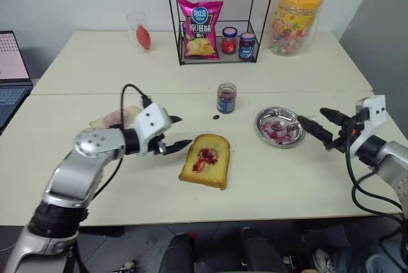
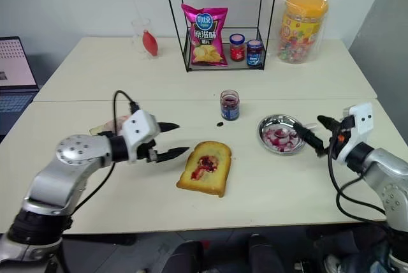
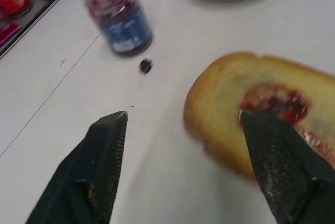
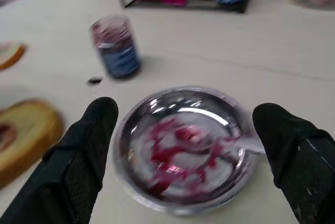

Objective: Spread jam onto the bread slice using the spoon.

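On the near table in the head views, one bread slice [image 1: 205, 160] with a red smear lies between the wide-open, empty left gripper [image 1: 176, 134] and right gripper [image 1: 325, 127]; one jam [image 1: 226, 98] jar stands just beyond. In the left wrist view, the smear covers only the centre, so spreading toward the crust would finish better. In the right wrist view, one spoon [image 4: 230, 143] rests in the one steel dish [image 4: 137, 124].

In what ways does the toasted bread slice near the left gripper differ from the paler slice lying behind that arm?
The bread slice is thick and golden-brown with a darker crust; the paler slice is whitish. The bread slice lies in full view with a red jam patch at its centre; the paler slice is partly hidden behind the left gripper arm and carries a fainter purplish smear. Both lie flat on the table.
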Available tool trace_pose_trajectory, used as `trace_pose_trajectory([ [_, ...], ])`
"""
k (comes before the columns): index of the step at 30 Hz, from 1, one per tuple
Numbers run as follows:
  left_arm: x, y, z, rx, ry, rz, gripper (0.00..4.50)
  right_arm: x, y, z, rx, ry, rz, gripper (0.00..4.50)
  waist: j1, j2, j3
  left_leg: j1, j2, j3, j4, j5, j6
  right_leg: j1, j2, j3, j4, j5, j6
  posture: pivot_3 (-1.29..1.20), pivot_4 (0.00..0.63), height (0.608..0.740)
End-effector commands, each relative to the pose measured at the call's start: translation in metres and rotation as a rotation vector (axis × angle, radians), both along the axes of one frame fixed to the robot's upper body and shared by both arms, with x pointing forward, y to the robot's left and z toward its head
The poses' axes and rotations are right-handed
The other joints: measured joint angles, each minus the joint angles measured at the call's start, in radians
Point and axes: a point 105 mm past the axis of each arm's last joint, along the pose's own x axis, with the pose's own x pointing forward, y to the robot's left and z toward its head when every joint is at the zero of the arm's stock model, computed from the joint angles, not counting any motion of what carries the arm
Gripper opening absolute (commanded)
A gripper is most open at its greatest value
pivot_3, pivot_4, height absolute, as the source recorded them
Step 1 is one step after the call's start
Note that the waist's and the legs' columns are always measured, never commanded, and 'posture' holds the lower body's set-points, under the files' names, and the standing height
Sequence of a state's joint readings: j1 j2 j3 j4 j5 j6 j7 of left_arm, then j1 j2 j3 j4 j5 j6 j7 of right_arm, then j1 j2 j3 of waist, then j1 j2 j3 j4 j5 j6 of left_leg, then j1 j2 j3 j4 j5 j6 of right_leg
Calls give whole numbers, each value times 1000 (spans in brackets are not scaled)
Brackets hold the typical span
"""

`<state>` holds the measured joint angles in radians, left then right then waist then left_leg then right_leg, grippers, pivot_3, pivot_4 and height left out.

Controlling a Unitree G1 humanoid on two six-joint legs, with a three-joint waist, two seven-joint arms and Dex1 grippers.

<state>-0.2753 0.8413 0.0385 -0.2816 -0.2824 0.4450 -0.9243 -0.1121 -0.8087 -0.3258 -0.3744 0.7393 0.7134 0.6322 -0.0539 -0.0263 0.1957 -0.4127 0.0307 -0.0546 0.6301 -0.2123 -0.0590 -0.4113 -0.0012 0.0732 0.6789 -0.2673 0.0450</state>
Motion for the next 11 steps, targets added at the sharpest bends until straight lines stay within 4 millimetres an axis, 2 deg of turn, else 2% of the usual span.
trace_pose_trajectory([
  [1, -12, 24, 13, -5, -27, 35, 3738, -21, 10, 12, -83, -6, 150, 4500, 0, 0, 0, 2, 0, 0, 0, 0, 0, 1, 0, -1, 0, -1, -1, 0, 150, 740],
  [6, -29, 62, 1, 83, 7, 147, 3738, -49, 12, 7, -237, 30, 320, 4500, 5, -2, 1, 3, 1, -1, -1, 0, 0, 2, 0, -1, 0, -1, -1, 0, 150, 740],
  [11, -33, 61, 0, 26, -9, 153, 3738, -50, 12, 7, -289, 4, 368, 4500, 7, -2, 1, 4, 0, 0, 0, 0, 0, 4, -1, -1, 0, -3, -3, 0, 150, 740],
])
